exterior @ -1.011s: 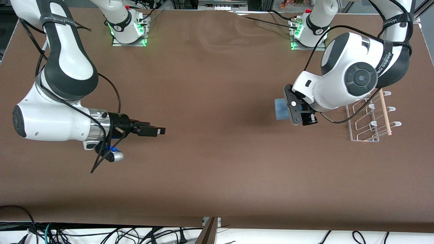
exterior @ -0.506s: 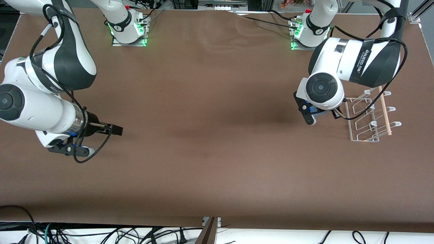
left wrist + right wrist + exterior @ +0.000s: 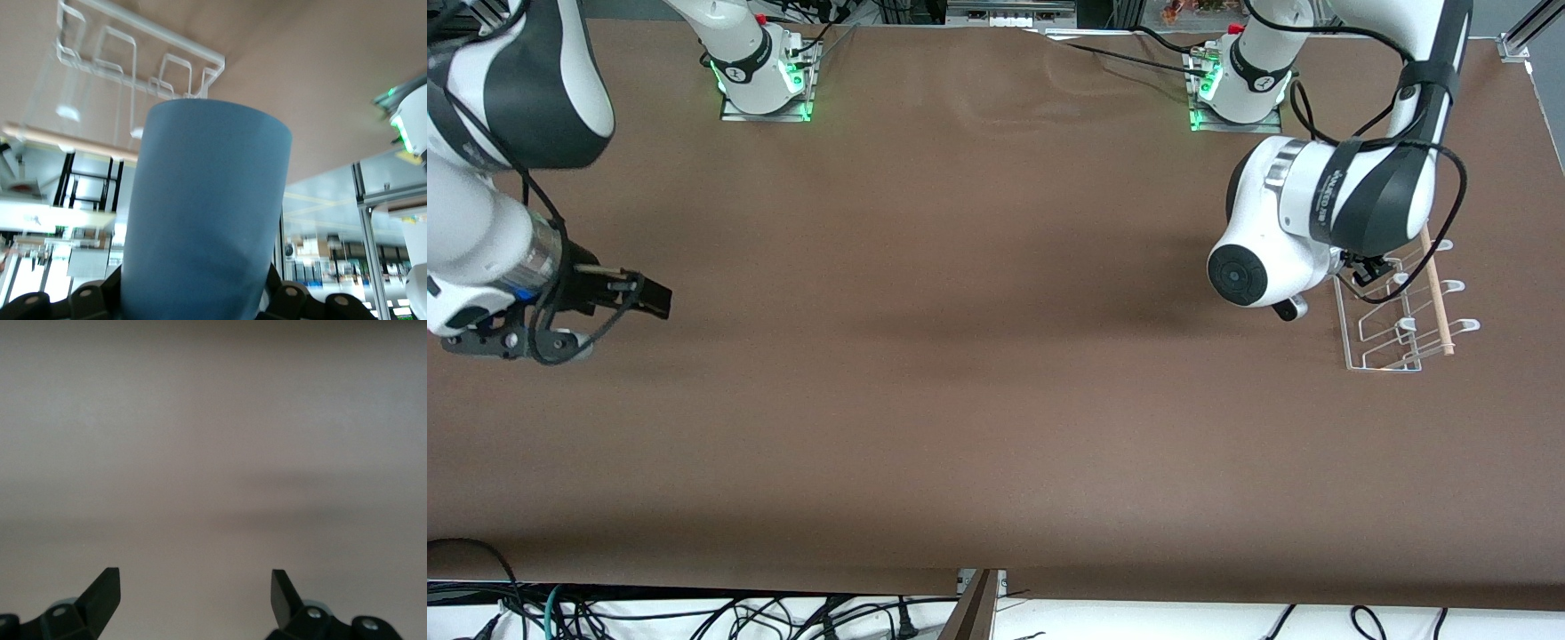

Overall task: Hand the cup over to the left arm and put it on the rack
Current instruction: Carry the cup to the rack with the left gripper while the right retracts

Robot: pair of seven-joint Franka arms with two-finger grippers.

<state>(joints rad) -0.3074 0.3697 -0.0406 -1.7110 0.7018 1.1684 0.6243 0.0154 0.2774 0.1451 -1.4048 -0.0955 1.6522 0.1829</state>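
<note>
We see the cup clamped in the left gripper: in the left wrist view the light-blue tumbler fills the middle of the frame, its wider open end pointing away from the wrist, black finger hardware on both sides of its narrower base. Jaws closed on it, firm grip. In the front view we can't see the cup at all; the left arm covers it.

The rack sits at the left arm's end of the table, white wire with upturned pegs and a light wooden dowel across it. In the left wrist view the rack shows just past the cup's rim, dowel included. Whether the cup touches any peg, we can't tell. From the front, the left arm's wrist hangs over the rack's edge nearer the table's middle.

The right gripper is well apart, over the right arm's end of the table, still drawing back. Its jaws stand wide with nothing between them; the right wrist view shows both fingertips spread and only brown table in the gap.

Brown table otherwise bare between the two arms.
</note>
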